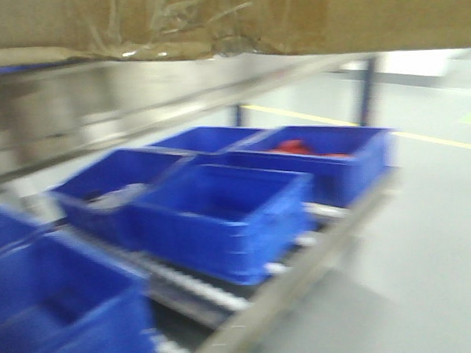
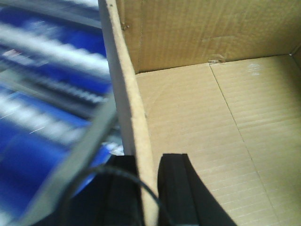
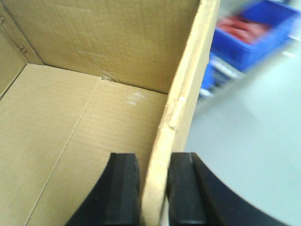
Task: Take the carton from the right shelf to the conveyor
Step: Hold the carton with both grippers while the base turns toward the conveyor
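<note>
**Carton pinched by both walls above the steel rail**

Front view, blurred: the underside of the carton [image 1: 236, 16] fills the top edge, with wrinkled clear tape [image 1: 174, 27] along its seam. It sits just above the shiny front rail of the right shelf [image 1: 99, 104]; the blur hides whether the two touch. Below the rail, blue bins [image 1: 222, 216] sit on rollers [image 1: 209, 291], and the far one holds red items [image 1: 301, 148]. A yellow line [image 1: 335, 119] crosses the grey floor [image 1: 434, 238].

Left wrist view: the left tool [image 2: 148, 165] is narrow, one black finger inside the box and one outside, clamping the left wall.

Right wrist view: the right tool [image 3: 154, 162] grips the right wall the same way, its fingers pressed to either face.
</note>
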### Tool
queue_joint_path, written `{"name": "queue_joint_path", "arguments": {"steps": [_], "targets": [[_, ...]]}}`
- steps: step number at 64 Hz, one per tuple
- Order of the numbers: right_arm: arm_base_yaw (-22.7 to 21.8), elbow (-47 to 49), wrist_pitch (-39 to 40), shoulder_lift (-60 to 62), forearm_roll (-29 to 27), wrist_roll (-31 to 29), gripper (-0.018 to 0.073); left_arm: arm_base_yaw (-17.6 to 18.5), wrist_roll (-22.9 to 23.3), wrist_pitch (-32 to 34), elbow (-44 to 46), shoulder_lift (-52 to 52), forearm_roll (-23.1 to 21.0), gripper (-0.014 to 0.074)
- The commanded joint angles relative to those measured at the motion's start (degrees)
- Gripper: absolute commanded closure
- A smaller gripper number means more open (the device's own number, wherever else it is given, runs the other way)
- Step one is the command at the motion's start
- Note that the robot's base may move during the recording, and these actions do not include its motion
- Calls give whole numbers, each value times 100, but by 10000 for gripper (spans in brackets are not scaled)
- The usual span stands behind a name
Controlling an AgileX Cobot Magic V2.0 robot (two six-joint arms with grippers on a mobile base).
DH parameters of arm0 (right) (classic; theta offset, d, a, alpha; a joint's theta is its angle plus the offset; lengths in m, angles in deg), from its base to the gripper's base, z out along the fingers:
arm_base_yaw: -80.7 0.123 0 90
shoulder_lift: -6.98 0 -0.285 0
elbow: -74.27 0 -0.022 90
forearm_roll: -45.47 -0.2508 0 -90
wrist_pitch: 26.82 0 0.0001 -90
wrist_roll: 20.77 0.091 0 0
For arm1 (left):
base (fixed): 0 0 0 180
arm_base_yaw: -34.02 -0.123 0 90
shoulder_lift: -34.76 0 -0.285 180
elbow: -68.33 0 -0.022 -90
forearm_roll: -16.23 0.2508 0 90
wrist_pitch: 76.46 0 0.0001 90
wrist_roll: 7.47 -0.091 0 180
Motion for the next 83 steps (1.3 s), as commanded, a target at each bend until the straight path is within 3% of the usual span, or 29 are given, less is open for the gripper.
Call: {"name": "queue_joint_path", "arguments": {"steps": [1,83], "targets": [[11,10,331,29,-242,-154,629,90,-44,451,30,-57,-299,613],[11,10,331,29,-242,-154,629,90,-44,451,30,-57,-289,613]]}}
